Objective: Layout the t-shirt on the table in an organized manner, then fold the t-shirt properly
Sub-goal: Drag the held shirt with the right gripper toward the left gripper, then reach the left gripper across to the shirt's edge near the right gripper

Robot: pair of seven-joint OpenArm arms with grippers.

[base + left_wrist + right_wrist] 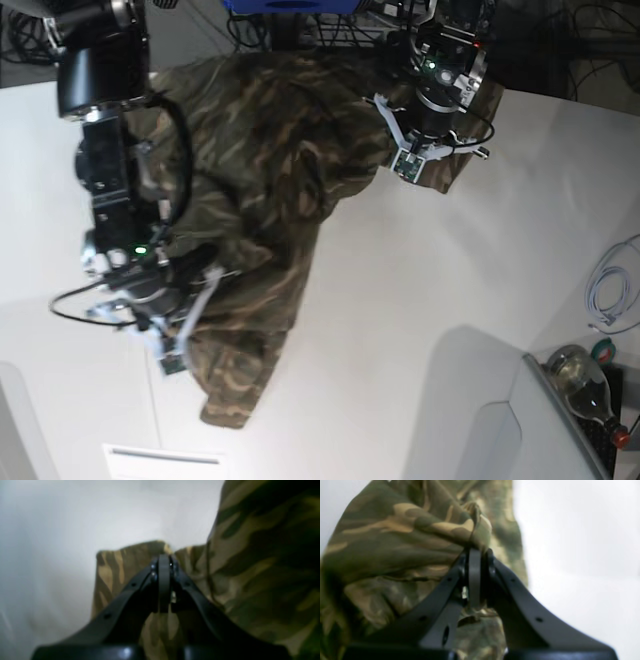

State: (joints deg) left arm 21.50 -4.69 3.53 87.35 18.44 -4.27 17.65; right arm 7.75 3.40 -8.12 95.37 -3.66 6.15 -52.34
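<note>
Two grips are holding the soft camouflage-print cloth t-shirt (262,190), and you are only beginning the layout. The left gripper (163,562) is pinching a sleeve edge with jaws closed on the cloth, and the right gripper (476,555) is clamping a bunched fold. In the base view the shirt is lying crumpled and twisted across the smooth white tabletop (420,330) between both arms. You are still needing to spread it flat; none of the folding is looking started.
</note>
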